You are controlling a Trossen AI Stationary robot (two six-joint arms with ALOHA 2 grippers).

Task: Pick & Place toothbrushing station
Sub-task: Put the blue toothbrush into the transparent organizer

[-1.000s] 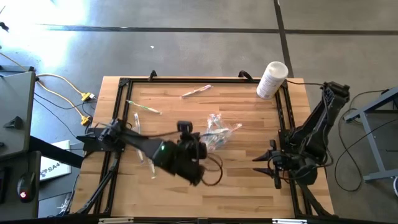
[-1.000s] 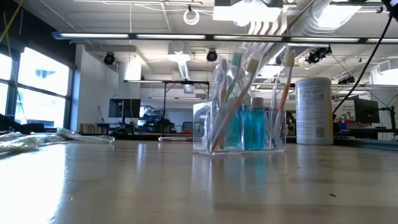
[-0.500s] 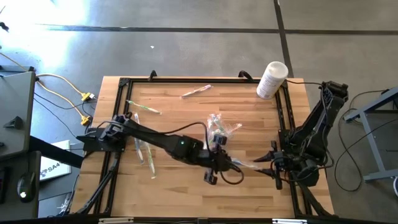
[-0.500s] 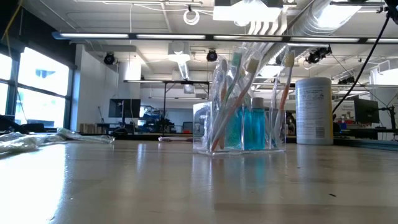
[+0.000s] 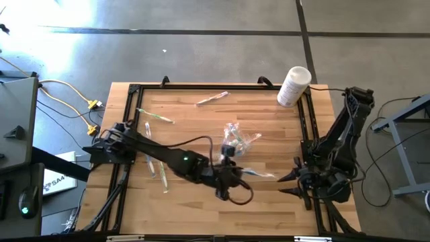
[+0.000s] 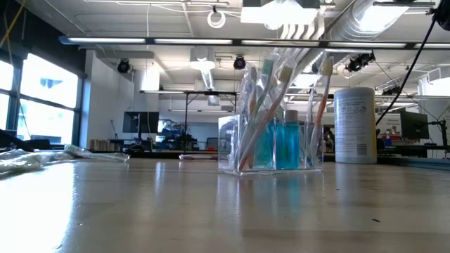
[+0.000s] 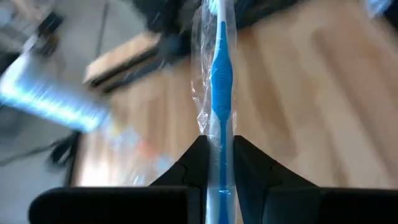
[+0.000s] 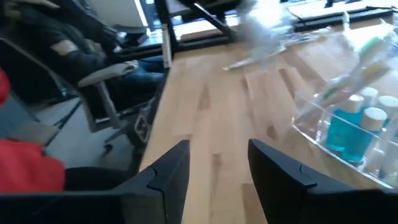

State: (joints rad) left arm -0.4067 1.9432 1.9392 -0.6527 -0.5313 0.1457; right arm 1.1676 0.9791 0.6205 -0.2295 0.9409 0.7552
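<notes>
Blue plastic shows plainly in the left wrist view: a wrapped blue toothbrush (image 7: 221, 81) sits pinched between the two dark fingers of the left gripper (image 5: 236, 171), its clear sleeve crinkling round the handle. From above, that gripper hangs over the middle of the wooden table (image 5: 269, 208), with the brush pointing toward the right arm. The clear holder (image 6: 271, 144) stands on the table near its centre, and the low view shows it already stocked with several upright toothbrushes (image 6: 261, 105) and small teal tubes (image 6: 286, 149), so a fair share of the job looks done. What is left, judging by the high view, is the loose stock lying flat on the wood: a pink-wrapped brush (image 5: 211, 99) near the far edge, a green one (image 5: 155, 116) toward the left, and pale wrapped brushes (image 5: 156, 165) beside the left arm's base. The brush in hand is not yet in the holder and likely goes there next. The right gripper (image 5: 293, 183) waits high at the right edge of the table with its fingers parted and holding nothing. A white canister (image 5: 293, 85) stands at the far right corner, apart from the work.
</notes>
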